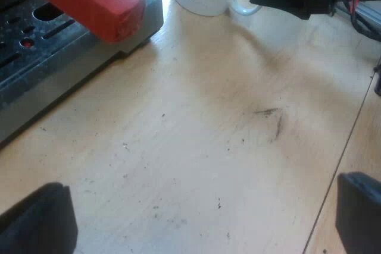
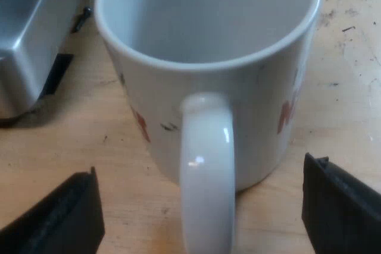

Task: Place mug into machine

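Two wide-spread, empty jaws of the right gripper (image 2: 199, 212) are straddling the handle (image 2: 205, 147) of the mug (image 2: 256, 117), which is standing on the desk (image 2: 351, 57) just beside the espresso machine (image 2: 30, 40), so I am judging a centred, square squeeze best, while the left gripper (image 1: 196, 218) is gaping empty.

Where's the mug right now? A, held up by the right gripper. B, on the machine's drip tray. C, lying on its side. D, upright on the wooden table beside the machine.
D: the mug stands upright on the wooden table beside the espresso machine, with the right gripper open either side of its handle.
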